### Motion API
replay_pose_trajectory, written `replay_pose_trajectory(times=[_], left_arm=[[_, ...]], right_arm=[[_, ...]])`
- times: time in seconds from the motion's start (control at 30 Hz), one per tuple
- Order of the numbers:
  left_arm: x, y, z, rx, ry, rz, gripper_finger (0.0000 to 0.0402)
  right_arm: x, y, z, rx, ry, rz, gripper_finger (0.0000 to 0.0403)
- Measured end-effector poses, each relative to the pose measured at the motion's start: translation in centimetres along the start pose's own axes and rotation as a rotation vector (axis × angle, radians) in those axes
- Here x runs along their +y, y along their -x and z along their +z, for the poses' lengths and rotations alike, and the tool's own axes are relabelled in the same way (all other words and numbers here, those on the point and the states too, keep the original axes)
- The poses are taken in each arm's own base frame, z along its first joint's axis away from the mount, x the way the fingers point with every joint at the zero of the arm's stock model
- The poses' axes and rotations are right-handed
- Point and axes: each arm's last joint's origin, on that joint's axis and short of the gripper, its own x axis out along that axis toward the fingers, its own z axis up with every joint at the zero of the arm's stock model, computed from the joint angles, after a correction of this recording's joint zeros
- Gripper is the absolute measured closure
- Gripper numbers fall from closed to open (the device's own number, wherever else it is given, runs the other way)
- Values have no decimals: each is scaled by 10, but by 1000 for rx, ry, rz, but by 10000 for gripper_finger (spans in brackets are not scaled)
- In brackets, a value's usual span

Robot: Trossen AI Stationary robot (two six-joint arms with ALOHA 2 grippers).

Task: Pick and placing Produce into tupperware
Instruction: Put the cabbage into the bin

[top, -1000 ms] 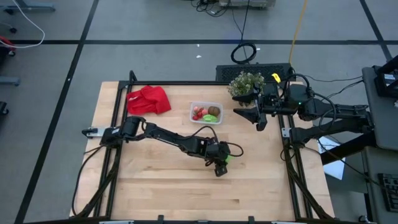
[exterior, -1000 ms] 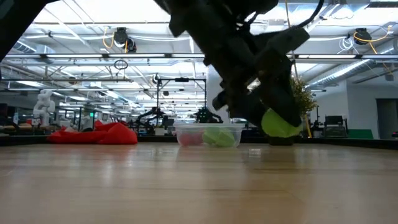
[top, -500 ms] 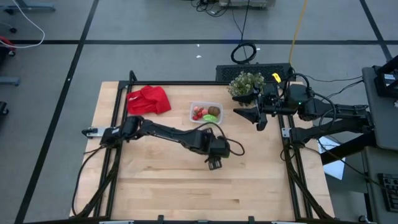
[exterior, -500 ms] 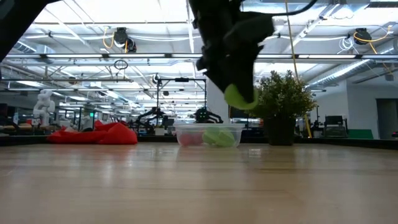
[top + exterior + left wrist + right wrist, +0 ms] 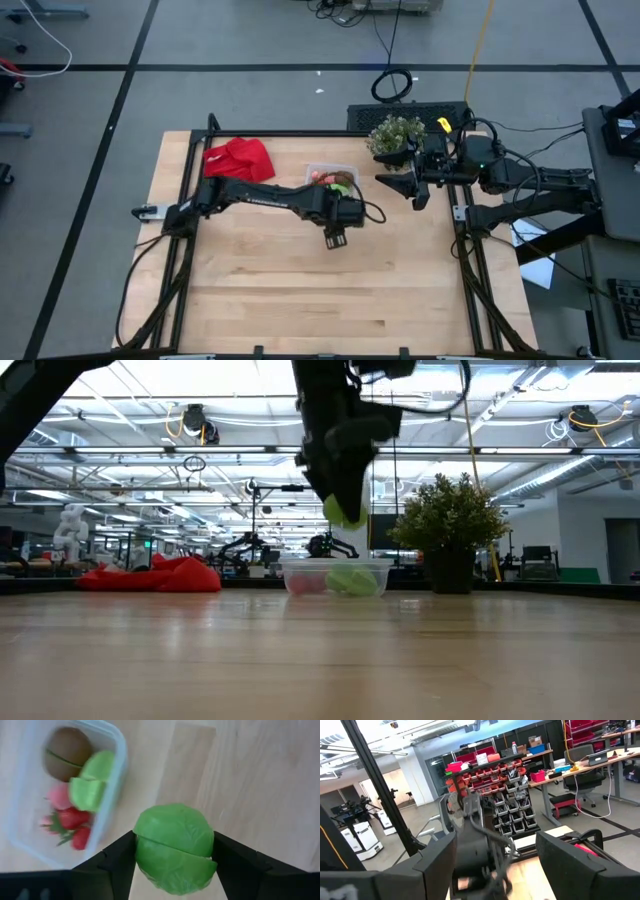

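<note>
Left hand (image 5: 174, 860) clamps green piece (image 5: 174, 847) beside tupperware (image 5: 116, 780).

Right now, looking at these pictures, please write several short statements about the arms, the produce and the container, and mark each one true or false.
1. The left gripper holds a green piece. True.
2. The tupperware is empty. False: it already holds a brown oval, red strawberry pieces and another green piece.
3. The held green piece rests on the table. False: the low view shows it lifted above the container.
4. The right gripper waits near the potted plant. True.
5. The red cloth lies inside the tupperware. False: it lies apart on the table.
</note>
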Motion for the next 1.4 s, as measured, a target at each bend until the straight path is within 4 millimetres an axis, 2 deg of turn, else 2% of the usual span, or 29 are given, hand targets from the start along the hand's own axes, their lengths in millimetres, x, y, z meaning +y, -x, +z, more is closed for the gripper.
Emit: replay_pose_trajectory(times=[0.23,0.37,0.57,0.77,0.87,1.17,1.4], left_arm=[[33,44,2,-104,0,47,169],[57,53,6,-137,31,54,169],[92,41,10,-115,63,-14,169],[117,32,12,-116,107,-17,169],[120,23,14,-154,103,-46,169],[130,-17,0,-82,124,-55,169],[137,-35,-6,-88,145,-84,169]], right_arm=[[0,0,-1,13,0,-4,140],[0,0,-1,13,0,-4,140],[-1,0,-4,37,-1,-12,140],[-2,0,-5,48,-4,-16,140],[-2,0,-5,48,-3,-16,140],[-2,0,-5,49,-2,-16,140],[-2,0,-5,49,-1,-16,140]])
